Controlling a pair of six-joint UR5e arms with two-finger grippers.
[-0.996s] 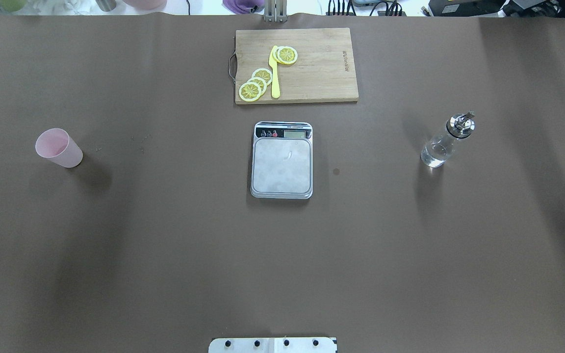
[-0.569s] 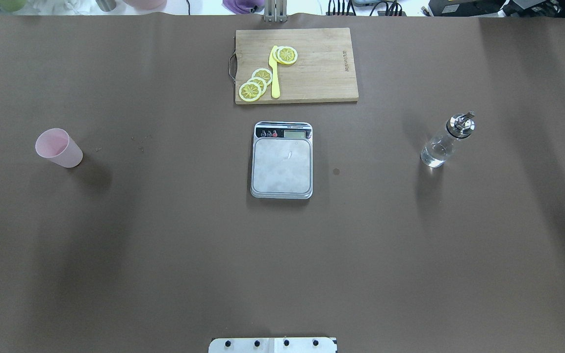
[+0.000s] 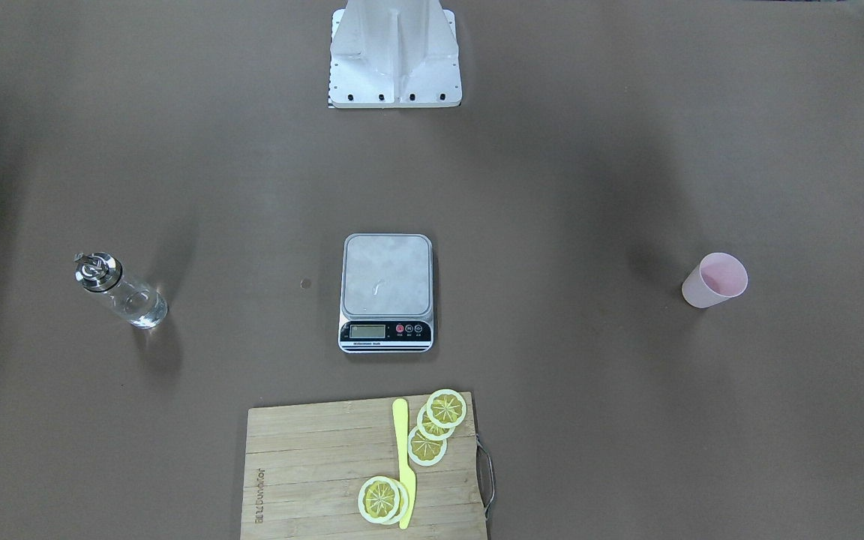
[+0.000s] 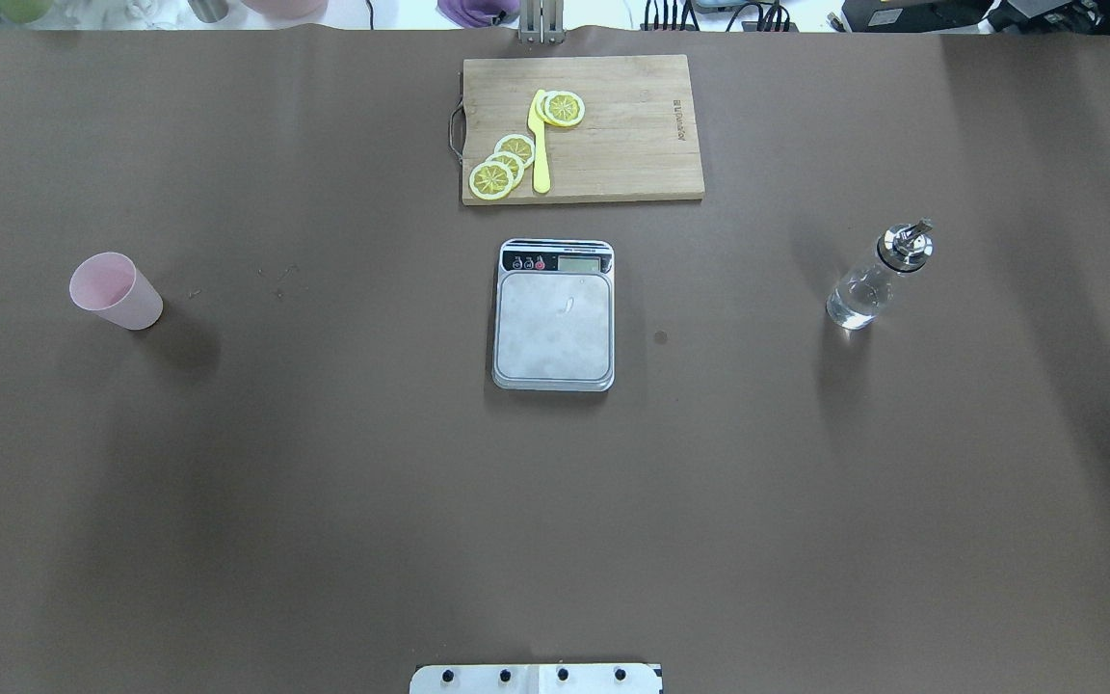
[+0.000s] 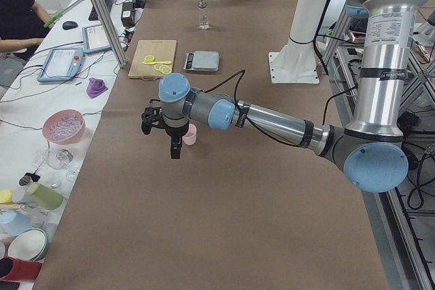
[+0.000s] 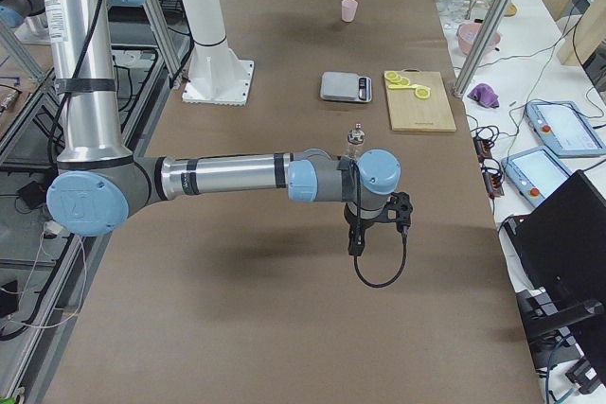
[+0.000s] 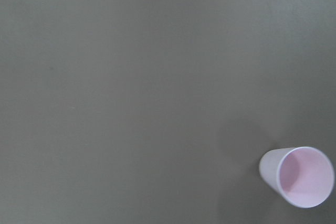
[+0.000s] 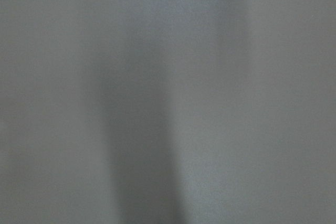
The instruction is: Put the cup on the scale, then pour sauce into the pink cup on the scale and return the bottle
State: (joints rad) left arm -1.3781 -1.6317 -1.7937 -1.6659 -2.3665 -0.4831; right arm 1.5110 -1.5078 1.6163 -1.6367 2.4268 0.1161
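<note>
The pink cup [image 4: 116, 290] stands upright at the table's left, empty; it also shows in the left wrist view [image 7: 297, 175]. The scale [image 4: 553, 316] sits mid-table with a bare platform. The glass bottle [image 4: 869, 280] with its silver pourer cap stands upright at the right and holds clear sauce. My left gripper [image 5: 174, 146] hangs above the table close beside the cup [image 5: 189, 134]; I cannot tell if it is open or shut. My right gripper [image 6: 358, 238] hangs near the bottle [image 6: 357, 139]; I cannot tell its state either.
A wooden cutting board [image 4: 622, 145] with lemon slices [image 4: 502, 166] and a yellow knife [image 4: 540, 145] lies beyond the scale. The robot's base plate [image 4: 536, 679] is at the near edge. Bowls, cups and tablets stand on a side bench [image 5: 64, 127].
</note>
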